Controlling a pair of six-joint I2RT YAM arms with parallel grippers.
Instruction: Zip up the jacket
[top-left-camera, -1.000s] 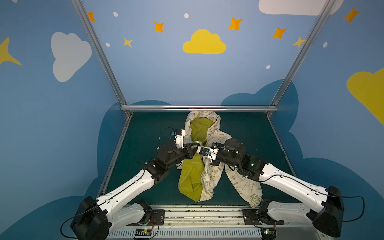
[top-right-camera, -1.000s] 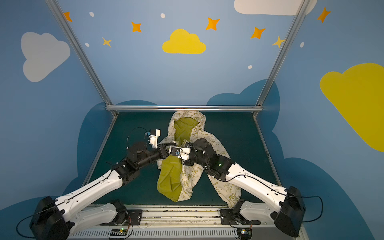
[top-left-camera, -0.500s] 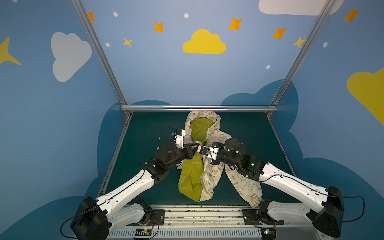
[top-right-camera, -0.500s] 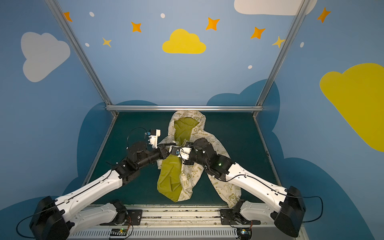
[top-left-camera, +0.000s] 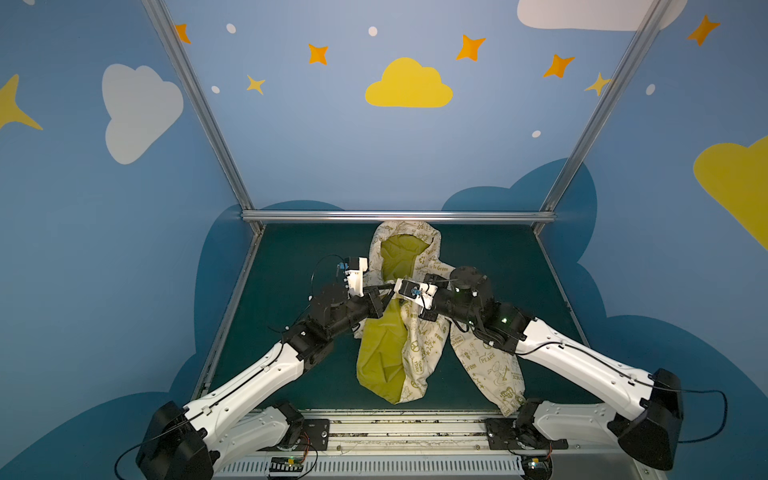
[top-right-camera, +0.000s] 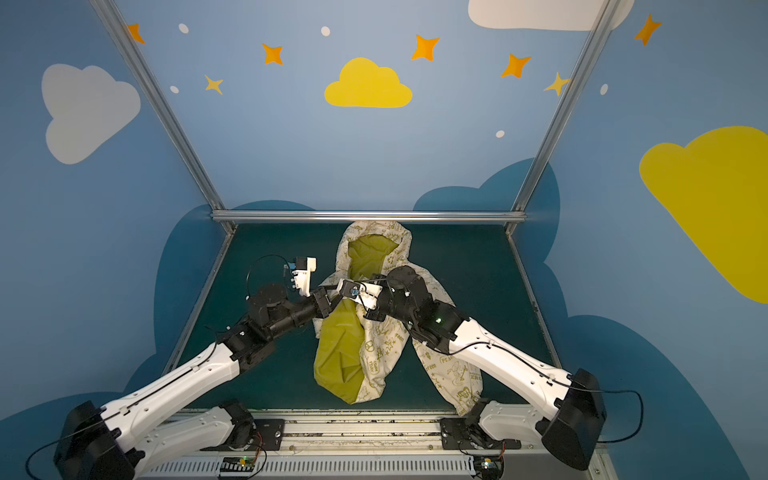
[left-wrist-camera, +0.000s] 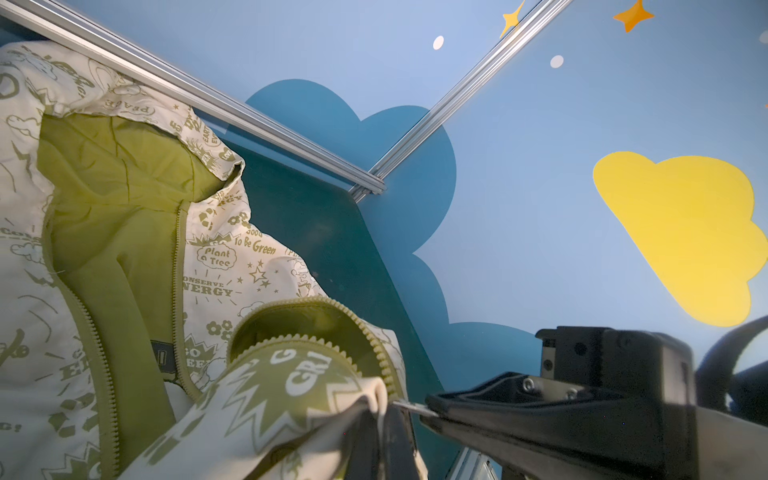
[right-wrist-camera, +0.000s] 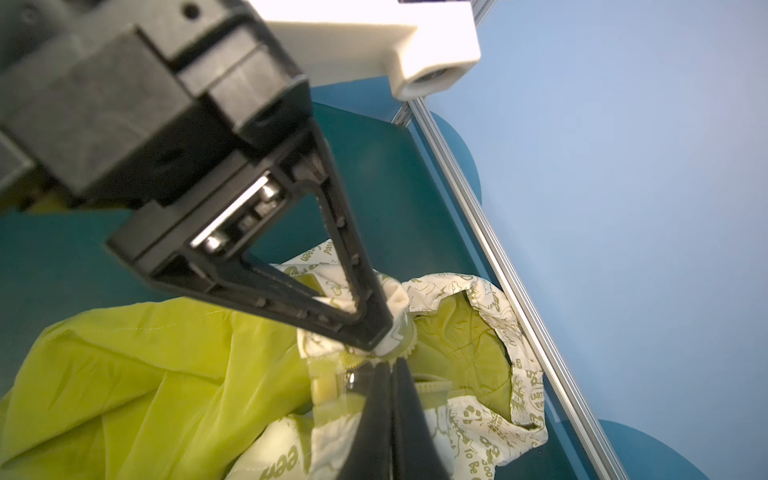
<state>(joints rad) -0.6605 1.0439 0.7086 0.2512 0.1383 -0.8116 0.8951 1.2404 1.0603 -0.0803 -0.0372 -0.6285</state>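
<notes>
I see the jacket (top-left-camera: 419, 353) lying near the middle of the desk (top-left-camera: 291, 266), with its hood (top-left-camera: 415, 231) toward the far side and one sleeve (top-left-camera: 490, 370) stretching to the near edge on the right. The outer cloth is cream-white, thin and a little wrinkled, printed everywhere with olive cartoons, stars, peace signs and words. The lining (top-left-camera: 380, 353) is smooth lime-olive and is turned out in a wide rounded flap, so the front is open. The zipper teeth (left-wrist-camera: 101, 357) are olive and coarse, and they run in two separate curved lines. Both arms reach forward from the base rail (top-left-camera: 407, 428), low over the desk, and meet tip to tip above the chest part of the jacket. The left end effector (right-wrist-camera: 380, 334) has its two black triangular fingers pressed together on a fold of the cream cloth at the front edge. The right end effector (left-wrist-camera: 428, 409) is also fully closed, pinched on the zipper edge just beside the left one. A small flat metal piece shows at its tip, but I cannot tell exactly what it is. The desk has a dark green, matte cover. Around it stand aluminium profiles (top-left-camera: 399, 216) and blue walls with painted clouds (top-left-camera: 409, 85) and orange stars (top-left-camera: 469, 46).
</notes>
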